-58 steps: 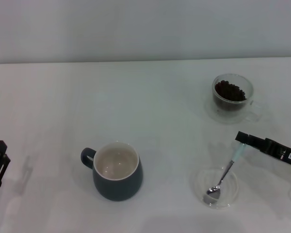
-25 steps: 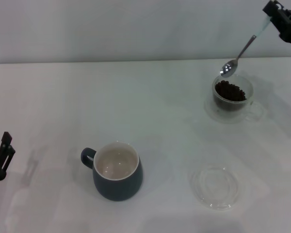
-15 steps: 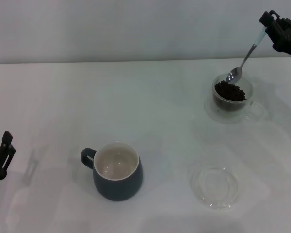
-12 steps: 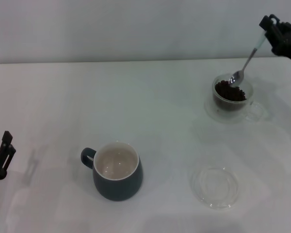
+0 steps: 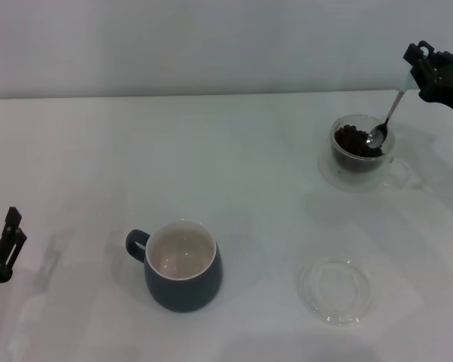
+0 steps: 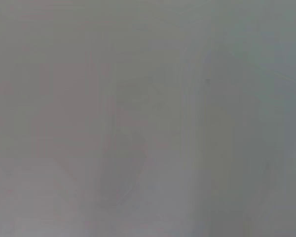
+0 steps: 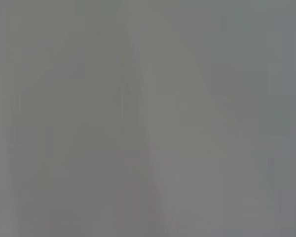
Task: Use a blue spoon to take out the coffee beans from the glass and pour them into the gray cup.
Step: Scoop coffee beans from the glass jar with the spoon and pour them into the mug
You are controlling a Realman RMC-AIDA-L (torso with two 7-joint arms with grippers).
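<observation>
One scoop is under way: the right pincer (image 5: 417, 75) grips the blue spoon (image 5: 385, 123), its bowl among the coffee beans (image 5: 353, 140) in the glass (image 5: 361, 154). Next, lift level toward the gray cup (image 5: 182, 265), well apart. The left pincer (image 5: 1, 253) idles farther from the glass than the cup is, at the desk (image 5: 234, 188) edge; whether it gapes I cannot tell.

The left wrist view shows only a plain pale grey surface (image 6: 148, 59) filling the whole picture, with no object, gripper or edge that can be made out. A few faint darker patches lie across it (soft shadows or smudges, which one cannot tell): one vague oval shape (image 6: 121, 168) low and toward the picture's middle, and a broader dim band (image 6: 227, 123) beside it. Nothing else in this view is distinct enough to name.
</observation>
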